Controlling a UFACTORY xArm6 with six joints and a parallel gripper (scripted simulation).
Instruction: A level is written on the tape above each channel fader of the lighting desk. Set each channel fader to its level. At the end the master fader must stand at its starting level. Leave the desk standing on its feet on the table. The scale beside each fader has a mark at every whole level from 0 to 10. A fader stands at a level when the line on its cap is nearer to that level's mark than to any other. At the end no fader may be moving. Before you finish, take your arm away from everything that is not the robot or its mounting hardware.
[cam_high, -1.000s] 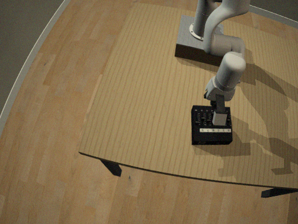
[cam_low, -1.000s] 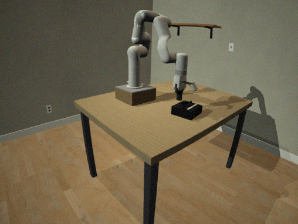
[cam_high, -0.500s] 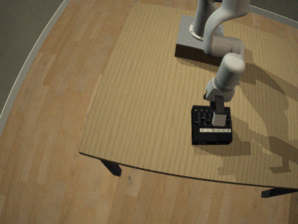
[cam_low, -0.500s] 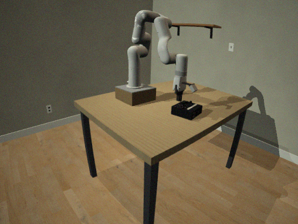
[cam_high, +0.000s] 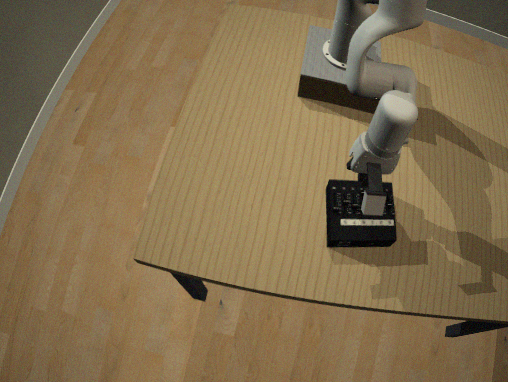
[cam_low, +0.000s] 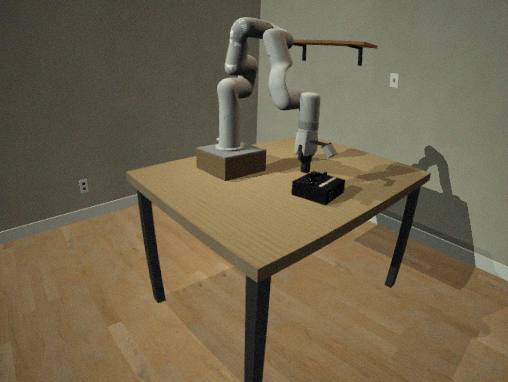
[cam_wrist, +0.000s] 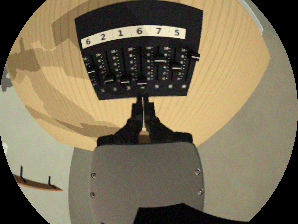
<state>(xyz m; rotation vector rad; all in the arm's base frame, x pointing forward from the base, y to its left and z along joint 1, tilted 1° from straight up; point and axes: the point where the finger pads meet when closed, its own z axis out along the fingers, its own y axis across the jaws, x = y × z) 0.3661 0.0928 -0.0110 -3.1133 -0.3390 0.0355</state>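
Observation:
The black lighting desk (cam_high: 360, 238) (cam_low: 314, 193) (cam_wrist: 93, 23) stands flat on the table near the right front. A white tape strip (cam_wrist: 133, 35) (cam_high: 366, 222) along its far side reads 6 2 1 6 7 5 in the wrist view. Below it run several fader tracks; three caps on the right (cam_wrist: 176, 64) sit higher than the ones in the middle. My gripper (cam_wrist: 143, 101) (cam_low: 305, 168) (cam_high: 363, 180) is shut and empty. It points straight down over the desk's near edge, by the low end of the middle faders. I cannot tell whether the tips touch a cap.
The arm stands on a block (cam_high: 320, 65) (cam_low: 230, 162) at the back of the wooden table (cam_high: 250, 150) (cam_low: 240, 215). A wall shelf (cam_low: 332, 44) hangs behind the arm. The table's right edge lies close beyond the desk.

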